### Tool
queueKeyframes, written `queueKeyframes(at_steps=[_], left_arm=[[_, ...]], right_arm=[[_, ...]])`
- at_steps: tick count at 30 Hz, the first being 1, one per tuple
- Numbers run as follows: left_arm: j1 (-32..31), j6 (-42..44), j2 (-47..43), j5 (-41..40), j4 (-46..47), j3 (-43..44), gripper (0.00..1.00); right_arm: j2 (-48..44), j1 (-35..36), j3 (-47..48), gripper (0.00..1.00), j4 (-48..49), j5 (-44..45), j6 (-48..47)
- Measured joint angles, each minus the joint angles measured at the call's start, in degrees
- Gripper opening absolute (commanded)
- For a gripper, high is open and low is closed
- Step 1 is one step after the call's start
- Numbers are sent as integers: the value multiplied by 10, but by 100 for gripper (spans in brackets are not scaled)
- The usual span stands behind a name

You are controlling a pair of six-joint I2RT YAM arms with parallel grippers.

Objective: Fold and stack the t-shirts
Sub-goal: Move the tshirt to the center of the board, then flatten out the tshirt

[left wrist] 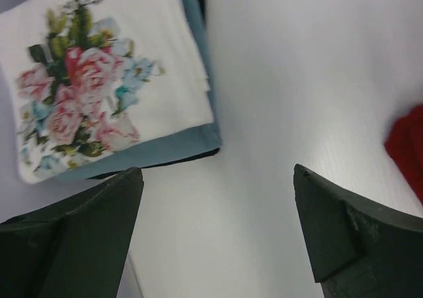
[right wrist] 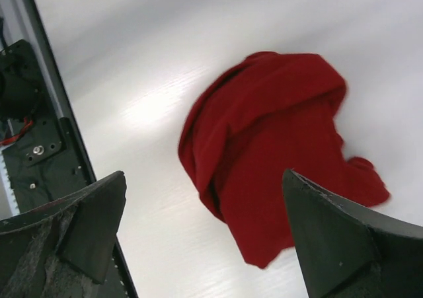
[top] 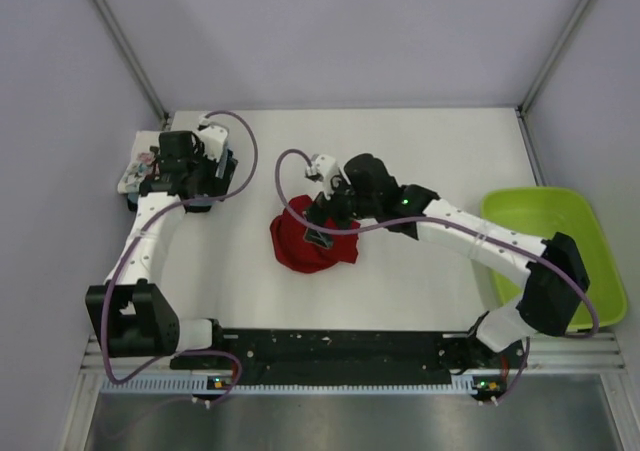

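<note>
On the white surface (top: 430, 151), at its right edge, a lime-green tray (top: 535, 216) is set, its near part hidden under the right arm (top: 480, 246). That arm is stretched leftward from its base to the middle of the surface, while the left arm (top: 150, 236) is reached toward the far left corner. Near the middle a red shirt (right wrist: 277, 146) is seen in a crumpled, unfolded heap, with a loose flap spread to one side. In the far left corner a neat stack (top: 135, 176) of folded shirts is placed. A white floral shirt (left wrist: 158, 73) is on top, a light blue shirt (left wrist: 172, 149) is under it, and a dark shirt (left wrist: 185, 159) is shown only as a thin edge at the bottom. The red shirt is well apart from the stack. The right jaws are held over the middle of the red shirt and are spread wide. Nothing is gripped between them, and the red cloth is seen beyond the gap. The left jaws are held just beside the stack, likewise spread wide and empty, with bare surface seen between them.
</note>
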Motion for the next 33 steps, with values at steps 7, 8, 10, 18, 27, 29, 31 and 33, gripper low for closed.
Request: queueKeyframes(at_steps=[7,8,10,18,27,29,31,33], left_arm=[[-52,62,-13,183,-87,-30,84],[-73,70,-14,194,-92,-38,84],[-137,87,-12,208,-102,-66,87],[-239,102,43,232,-110,-107,94],[-239,68,119,172,-53,-110,6],[-239,61,130,154,-42,-110,0],[-239,63,138,131,-32,-109,0],[-238,60,139,104,-29,-105,0]], right_arm=[[-79,-90,-118,63,45,28,61],[-79,-102,-141,63,50,35,76],[-76,-119,-180,62,52,51,99],[-4,-120,-239,37,103,7,166],[41,-120,-246,0,142,-17,213],[9,-120,-242,0,117,-1,207],[-32,-120,-226,0,81,19,194],[-78,-120,-194,0,46,46,179]])
